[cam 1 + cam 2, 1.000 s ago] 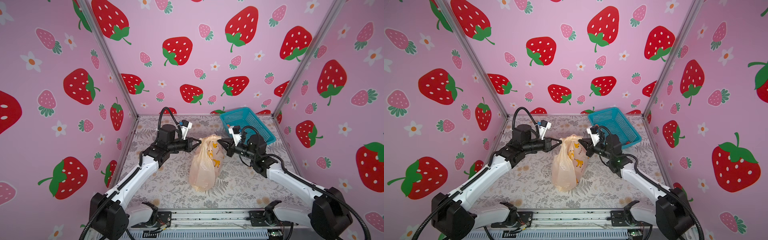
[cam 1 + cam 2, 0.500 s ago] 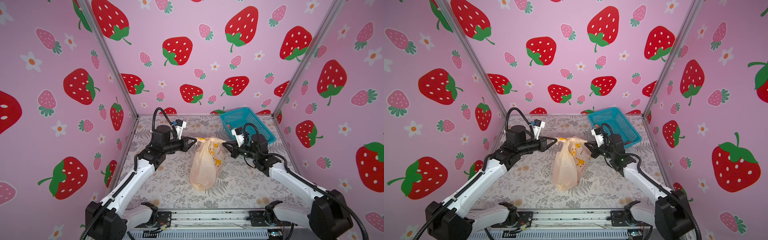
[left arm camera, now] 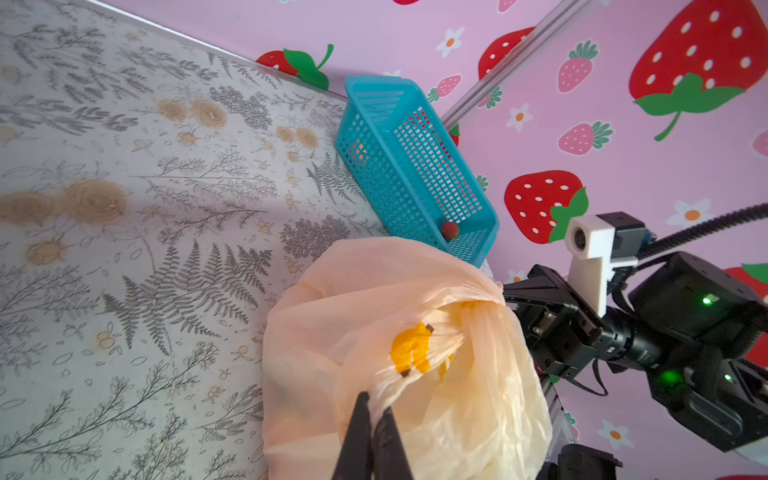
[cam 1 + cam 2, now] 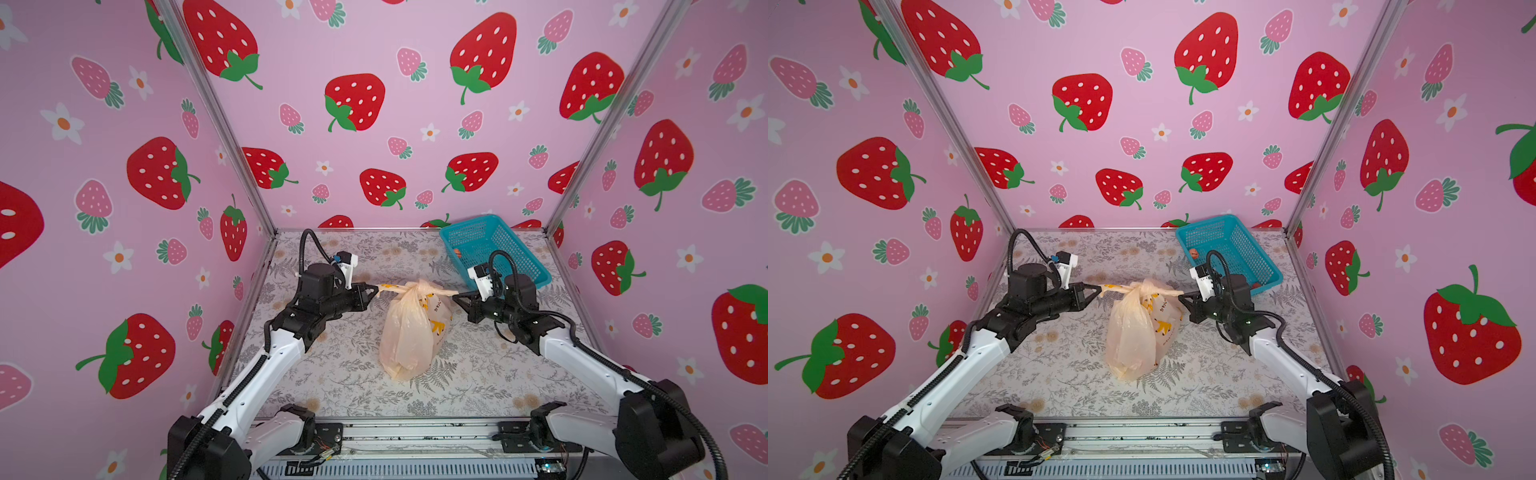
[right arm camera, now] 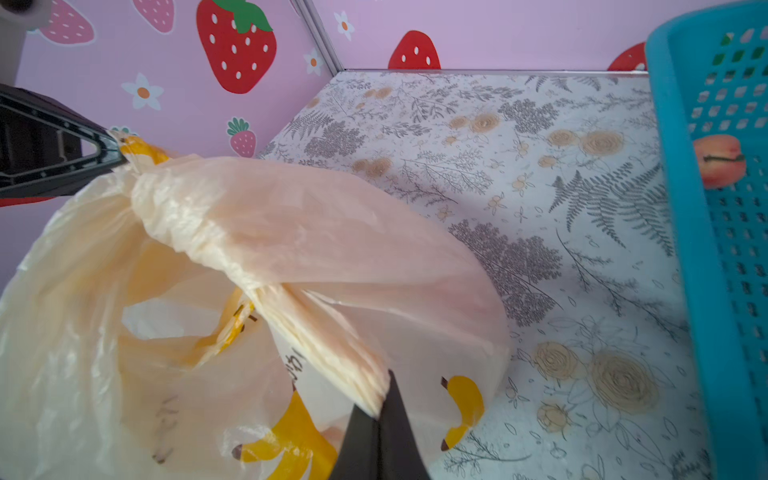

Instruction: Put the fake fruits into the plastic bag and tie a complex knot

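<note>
Bag (image 4: 409, 332) upright on table (image 4: 332, 374), neck bunched | my left gripper (image 4: 376, 288) clamped on one handle end | my right gripper (image 4: 455, 296) clamped on the other | two fruits (image 4: 457, 252) lying in basket (image 4: 519, 257) behind.

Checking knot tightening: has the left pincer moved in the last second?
Yes. The left pincer drew leftward, farther from the blue basket, gripping the plastic bag.

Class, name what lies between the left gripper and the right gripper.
The plastic bag: its gathered, twisted top stretches between the left gripper and the right gripper, each shut on a handle end. Both top views show it.
</note>
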